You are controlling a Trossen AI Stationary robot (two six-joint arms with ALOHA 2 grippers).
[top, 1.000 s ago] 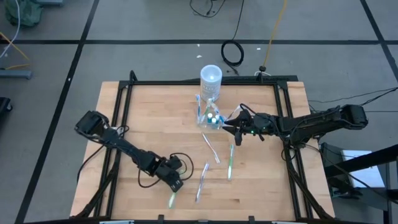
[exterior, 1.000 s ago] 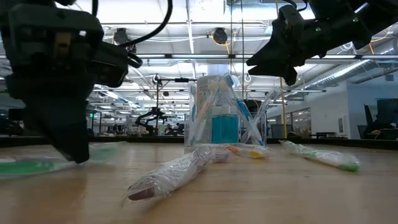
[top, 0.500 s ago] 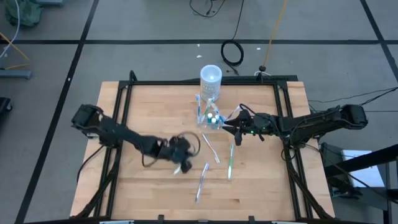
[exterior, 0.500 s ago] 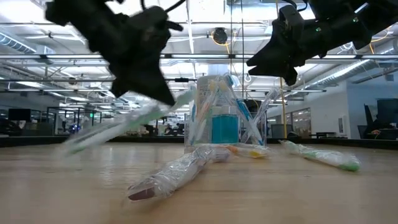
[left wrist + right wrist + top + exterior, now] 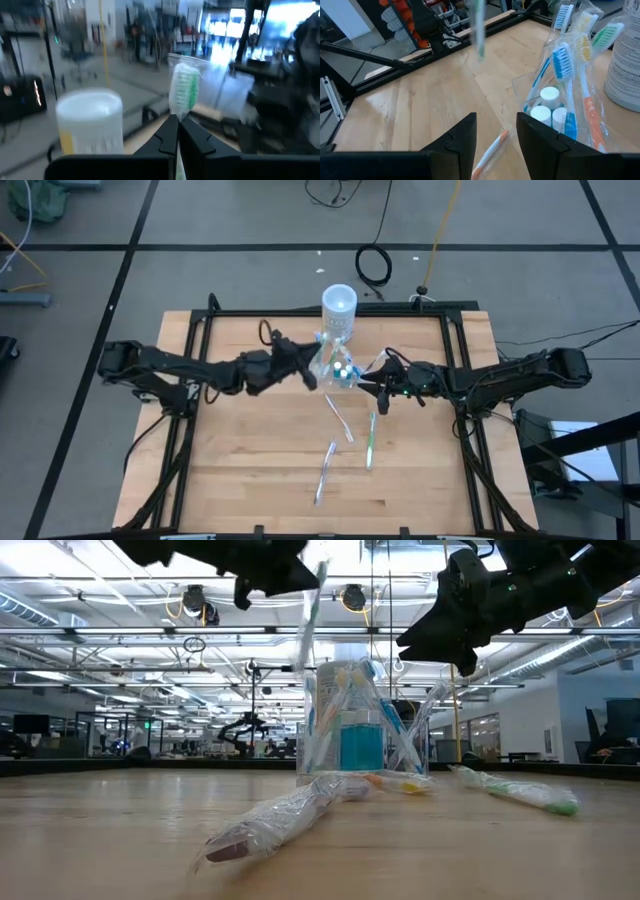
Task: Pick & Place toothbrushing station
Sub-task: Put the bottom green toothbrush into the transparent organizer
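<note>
- High view: the small clear see-through plastic container [image 5: 338,368] stands just above the middle of the frame on the wooden worktop [image 5: 250,460], holding several slim toothbrushes and white-capped blue tubes; a taller opaque white cylinder [image 5: 339,308] stands just above it.
- Left end effector [image 5: 304,370] sits directly left of the container, close to its rim, its fingers pinched shut on a plastic-wrapped green toothbrush [image 5: 183,92].
- Low view: that wrapped green toothbrush hangs nearly upright at the upper centre, its lower end over the left side of the container [image 5: 360,730].
- Right end effector [image 5: 372,390] hovers just right of the container and slightly lower in the frame, its two dark fingers spread apart and holding nothing.
- Right wrist view: the container lies at the right of the frame, ahead of the open fingers [image 5: 462,137], with blue, green and orange brushes in it.
- Three more wrapped toothbrushes lie loose on the worktop below the container: a white one [image 5: 339,418], a green one [image 5: 371,440] and a blue-tinted one [image 5: 325,471].
</note>
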